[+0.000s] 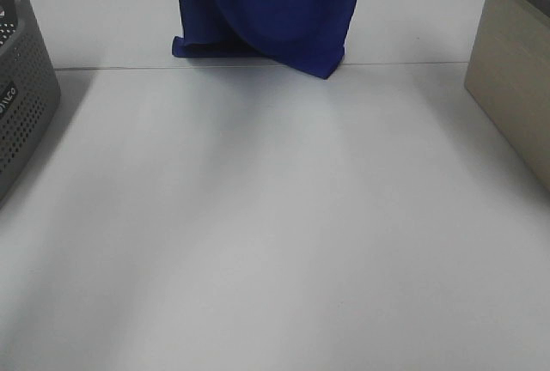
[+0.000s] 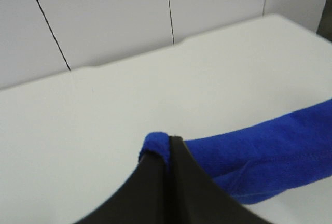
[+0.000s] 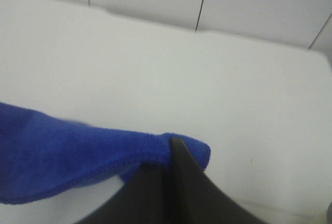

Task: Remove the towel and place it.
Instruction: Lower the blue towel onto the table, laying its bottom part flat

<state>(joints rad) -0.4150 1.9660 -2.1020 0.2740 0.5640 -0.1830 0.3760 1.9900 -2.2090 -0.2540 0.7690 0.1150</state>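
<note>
The royal-blue plush towel (image 1: 266, 10) hangs at the top middle of the exterior high view, above the far part of the white table (image 1: 275, 234). Its lower corners sag close to the table surface; its top runs out of the picture. Neither arm shows in that view. In the left wrist view my left gripper (image 2: 170, 143) is shut on one upper corner of the towel (image 2: 259, 151). In the right wrist view my right gripper (image 3: 174, 143) is shut on the other upper corner of the towel (image 3: 57, 151). The towel stretches between the two grippers.
A grey perforated basket (image 1: 21, 105) stands at the left edge of the table. A beige box (image 1: 516, 88) stands at the right edge. A seam (image 1: 129, 68) crosses the table just under the towel.
</note>
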